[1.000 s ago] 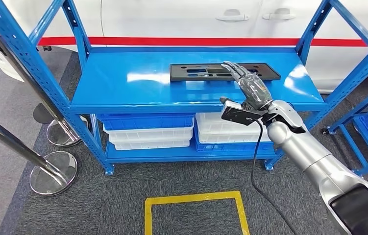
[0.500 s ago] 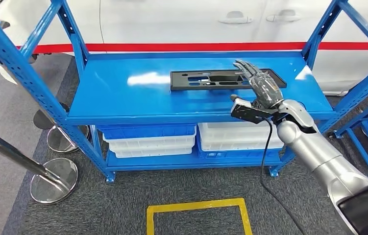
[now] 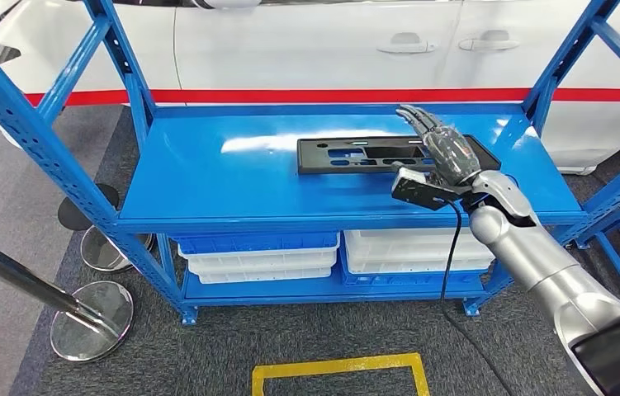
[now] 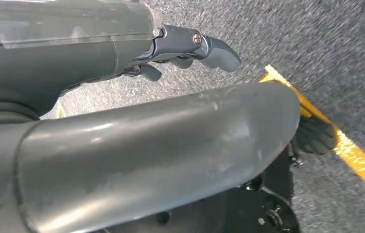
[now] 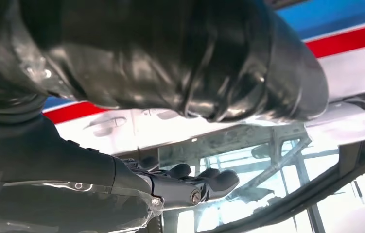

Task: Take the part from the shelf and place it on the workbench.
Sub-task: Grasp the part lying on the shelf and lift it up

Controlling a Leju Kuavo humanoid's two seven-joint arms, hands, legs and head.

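We find the part, a flat black plate with cut-outs, lying on the top deck of the blue shelf, toward its right half. Its long axis runs across the deck, side to side as the robot faces it. The right robot hand reaches in over the part's right end, fingers extended forward and spread, holding nothing; whether they touch the plate we cannot tell. The part extends leftward from that hand, so most of its length lies beyond the palm. The left robot hand hangs low over the grey carpet near a yellow floor line, fingers loosely apart and empty. In our judgement the right hand is the nearer and the grasp is not yet made.
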